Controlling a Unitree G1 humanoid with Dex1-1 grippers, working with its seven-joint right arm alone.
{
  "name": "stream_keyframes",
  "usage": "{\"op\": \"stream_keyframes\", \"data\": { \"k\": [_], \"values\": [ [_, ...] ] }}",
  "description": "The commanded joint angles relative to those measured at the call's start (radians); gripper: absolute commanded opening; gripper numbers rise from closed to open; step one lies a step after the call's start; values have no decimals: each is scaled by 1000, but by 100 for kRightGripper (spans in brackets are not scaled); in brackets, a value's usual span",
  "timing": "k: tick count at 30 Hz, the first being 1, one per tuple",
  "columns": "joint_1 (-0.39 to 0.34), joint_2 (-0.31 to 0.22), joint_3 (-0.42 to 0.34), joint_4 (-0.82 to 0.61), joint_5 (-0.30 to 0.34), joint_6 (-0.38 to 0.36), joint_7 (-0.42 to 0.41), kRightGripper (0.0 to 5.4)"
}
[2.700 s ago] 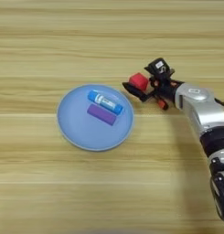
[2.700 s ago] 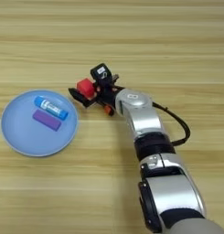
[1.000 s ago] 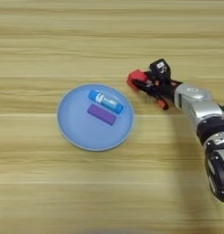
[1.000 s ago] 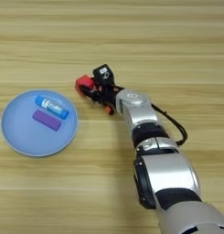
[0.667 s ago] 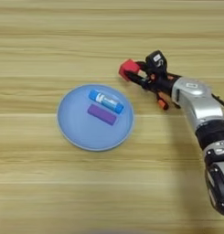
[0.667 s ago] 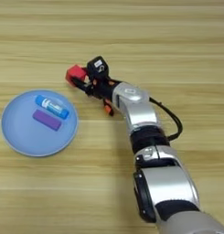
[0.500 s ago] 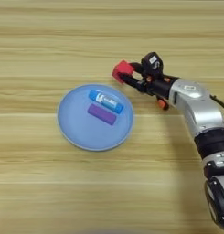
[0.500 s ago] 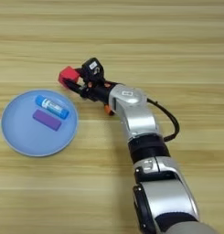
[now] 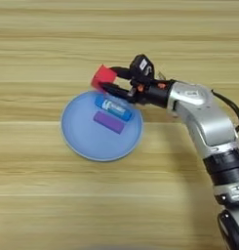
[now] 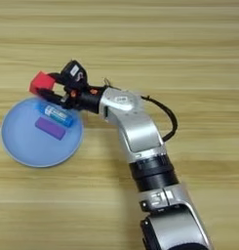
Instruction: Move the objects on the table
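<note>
My right gripper is shut on a small red cube, holding it just above the far rim of the round blue plate. In the right eye view the red cube sits between the two black fingers at the plate's upper edge. On the plate lie a flat purple block and a blue cylinder with a white label. The silver forearm reaches in from the right. The tip of the pliers shows behind the gripper in both views.
The wooden table stretches on all sides of the plate. A black cable loops off the arm's elbow.
The gripper has carried the red cube leftward from right of the plate to over the plate's far rim. The plate and its two items have not moved.
</note>
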Motion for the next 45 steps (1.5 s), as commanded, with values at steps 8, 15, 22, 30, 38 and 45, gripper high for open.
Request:
{"op": "stream_keyframes", "data": {
  "k": [8,15,22,30,38,45],
  "values": [
    [-63,36,82,13,-24,-24,-25,224],
    [-103,88,89,155,-53,-66,-66,224],
    [-122,110,91,288,-84,-124,-77,224],
    [-145,128,80,412,-107,-184,-90,224],
    [-150,141,56,402,-96,-202,-88,322],
    [-145,127,19,306,-68,-173,-76,406]
  ]
}}
